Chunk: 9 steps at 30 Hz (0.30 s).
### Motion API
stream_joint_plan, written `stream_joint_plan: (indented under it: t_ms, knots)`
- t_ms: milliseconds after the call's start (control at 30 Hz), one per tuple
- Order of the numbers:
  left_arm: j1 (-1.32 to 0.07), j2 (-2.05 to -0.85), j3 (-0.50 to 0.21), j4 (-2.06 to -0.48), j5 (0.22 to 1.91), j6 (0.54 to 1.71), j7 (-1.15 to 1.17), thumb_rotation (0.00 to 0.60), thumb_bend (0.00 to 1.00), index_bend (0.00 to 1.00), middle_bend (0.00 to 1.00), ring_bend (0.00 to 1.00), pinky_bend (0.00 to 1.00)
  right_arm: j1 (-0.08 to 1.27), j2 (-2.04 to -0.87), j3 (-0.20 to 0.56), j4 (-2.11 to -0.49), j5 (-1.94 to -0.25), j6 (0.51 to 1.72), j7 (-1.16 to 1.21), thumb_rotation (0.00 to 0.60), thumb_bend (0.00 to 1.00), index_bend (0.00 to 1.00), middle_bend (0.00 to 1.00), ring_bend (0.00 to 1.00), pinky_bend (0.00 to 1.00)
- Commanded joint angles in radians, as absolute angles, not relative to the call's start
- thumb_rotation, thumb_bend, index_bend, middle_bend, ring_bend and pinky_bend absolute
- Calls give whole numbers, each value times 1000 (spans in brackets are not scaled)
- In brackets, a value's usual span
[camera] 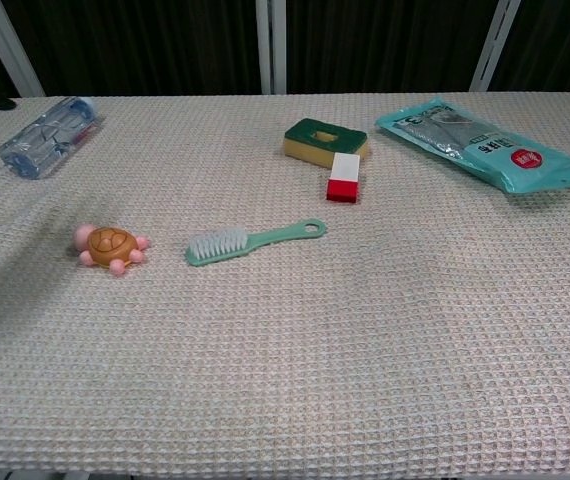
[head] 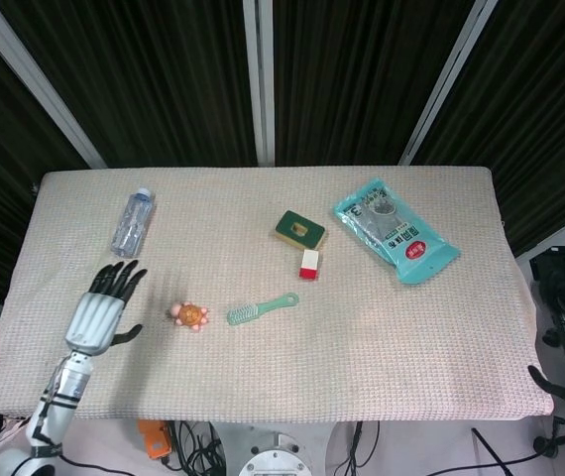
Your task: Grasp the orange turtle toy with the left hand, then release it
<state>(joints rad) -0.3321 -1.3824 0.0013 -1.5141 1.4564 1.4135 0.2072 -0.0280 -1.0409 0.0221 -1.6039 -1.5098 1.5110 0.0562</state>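
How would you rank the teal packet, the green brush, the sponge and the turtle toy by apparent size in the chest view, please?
1. teal packet
2. green brush
3. sponge
4. turtle toy
The sponge lies farther from the camera, so its lead over the turtle is unsure.

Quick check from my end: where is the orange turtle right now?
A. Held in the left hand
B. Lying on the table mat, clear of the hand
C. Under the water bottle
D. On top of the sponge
B: the turtle lies alone on the mat beside the brush, with the left hand apart from it, fingers spread.
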Motion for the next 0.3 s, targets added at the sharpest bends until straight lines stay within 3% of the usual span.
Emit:
stream_joint_plan:
  t_ms: [33, 167, 300]
  knots:
    - [-195, -1293, 66, -1508, 1478, 1541, 53, 600, 159, 85, 4, 0, 87, -24, -1044, 20, -1619, -1518, 1510, 35, 600, 132, 0, 0, 0, 0]
    - [-122, -1275, 111, -1441, 1492, 1580, -14, 600, 159, 85, 8, 0, 83, -19, -1049, 15, -1645, -1535, 1509, -6, 600, 131, 0, 0, 0, 0]
    - [-77, -1293, 107, -1392, 1500, 1619, -75, 600, 161, 85, 10, 0, 79, -17, -1050, 7, -1671, -1547, 1506, -47, 600, 132, 0, 0, 0, 0]
